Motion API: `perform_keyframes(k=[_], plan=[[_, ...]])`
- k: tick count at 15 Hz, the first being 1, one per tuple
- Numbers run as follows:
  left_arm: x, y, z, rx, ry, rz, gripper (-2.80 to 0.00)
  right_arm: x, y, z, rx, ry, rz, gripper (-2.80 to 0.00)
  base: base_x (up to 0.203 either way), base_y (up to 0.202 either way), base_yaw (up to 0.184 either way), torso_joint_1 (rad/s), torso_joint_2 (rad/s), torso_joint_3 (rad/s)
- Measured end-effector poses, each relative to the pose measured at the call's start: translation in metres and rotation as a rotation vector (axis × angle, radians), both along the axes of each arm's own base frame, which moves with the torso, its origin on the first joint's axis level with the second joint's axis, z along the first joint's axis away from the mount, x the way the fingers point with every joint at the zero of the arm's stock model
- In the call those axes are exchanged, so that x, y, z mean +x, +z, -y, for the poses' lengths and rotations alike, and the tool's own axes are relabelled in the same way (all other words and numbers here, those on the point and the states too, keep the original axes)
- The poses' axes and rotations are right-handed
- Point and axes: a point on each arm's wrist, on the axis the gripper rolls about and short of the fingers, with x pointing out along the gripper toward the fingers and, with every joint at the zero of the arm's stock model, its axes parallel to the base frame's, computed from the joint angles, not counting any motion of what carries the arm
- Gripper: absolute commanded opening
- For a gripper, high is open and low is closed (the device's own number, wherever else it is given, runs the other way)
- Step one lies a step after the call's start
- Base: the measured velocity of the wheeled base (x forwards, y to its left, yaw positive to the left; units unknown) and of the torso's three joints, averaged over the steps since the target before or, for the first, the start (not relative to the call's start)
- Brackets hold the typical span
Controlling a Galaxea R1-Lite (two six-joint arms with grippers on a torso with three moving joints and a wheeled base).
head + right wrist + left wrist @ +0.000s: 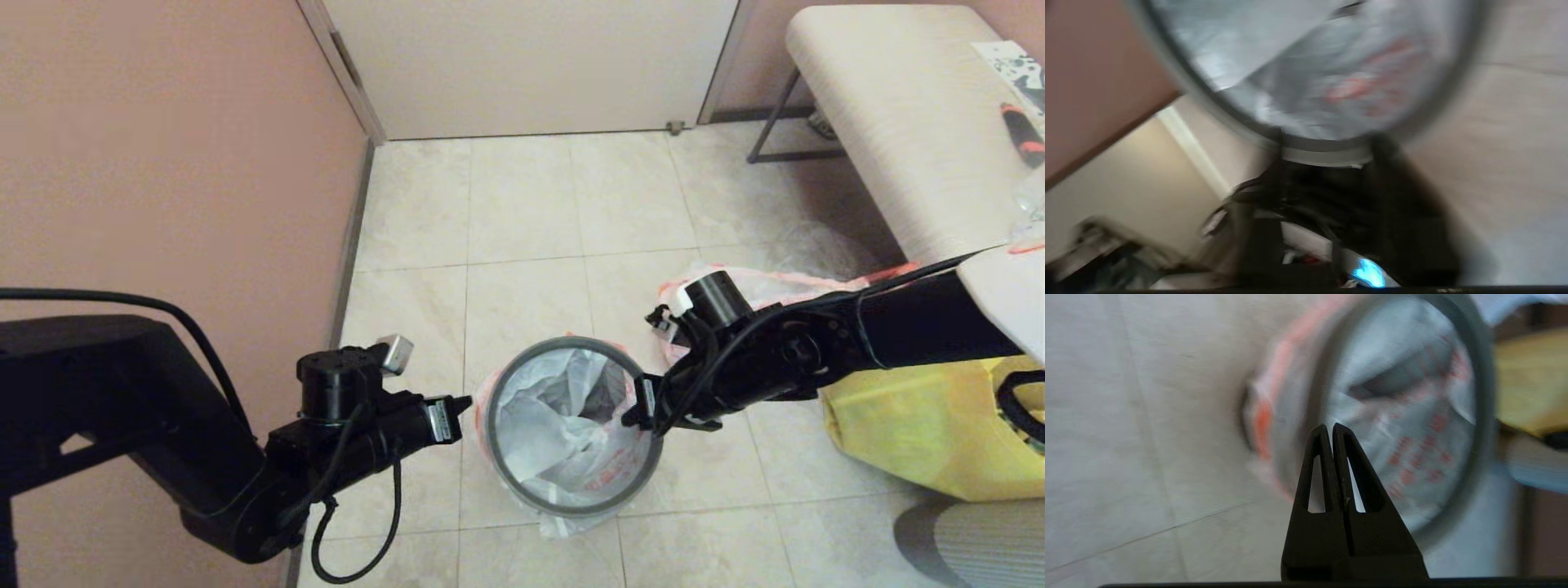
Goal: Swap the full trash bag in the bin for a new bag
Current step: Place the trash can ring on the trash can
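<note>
The bin (522, 482) stands on the floor tiles, its dark grey hoop (571, 502) seated on the rim. The new bag (563, 416) lines it, white with orange print, and its orange hem (488, 392) is folded out under the hoop. My left gripper (465, 402) is shut and empty, hovering just off the bin's left side; its view shows the tips (1329, 426) in front of the hoop (1484, 396) and bag (1412, 457). My right gripper (645, 418) is at the right rim, nearly shut and closing, its fingers astride a stretch of hoop (1327, 155) above the bag (1310, 61).
A bulging white bag with orange hem (784, 282) lies behind my right arm. A yellow bag (922, 425) sits to the right of the bin. A pale bench (898, 122) stands at the back right, a door (531, 65) behind, and a wall (163, 163) close on the left.
</note>
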Motion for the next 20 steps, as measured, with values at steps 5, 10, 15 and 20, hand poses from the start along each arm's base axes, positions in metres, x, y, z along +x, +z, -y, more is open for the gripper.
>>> perform_keyframes(k=[5,10,15,20], plan=[[0.011,-0.026,0.001,-0.001,-0.079,-0.062,-2.80,0.041,-0.046,0.024,0.096,0.048,-0.003,-2.80,0.000,0.000,0.000,0.000,0.00,0.000],[0.019,-0.048,0.007,0.035,-0.099,-0.053,-2.80,0.066,-0.082,0.046,0.103,0.062,0.011,-2.80,0.000,0.000,0.000,0.000,0.00,0.000],[0.021,-0.056,0.007,0.045,-0.096,-0.061,-2.80,0.067,-0.081,0.047,0.100,0.066,0.017,-2.80,0.000,0.000,0.000,0.000,0.00,0.000],[0.013,-0.031,0.003,0.028,-0.077,0.009,-2.80,0.044,-0.045,0.038,0.084,0.084,0.073,-2.80,0.000,0.000,0.000,0.000,0.00,0.000]])
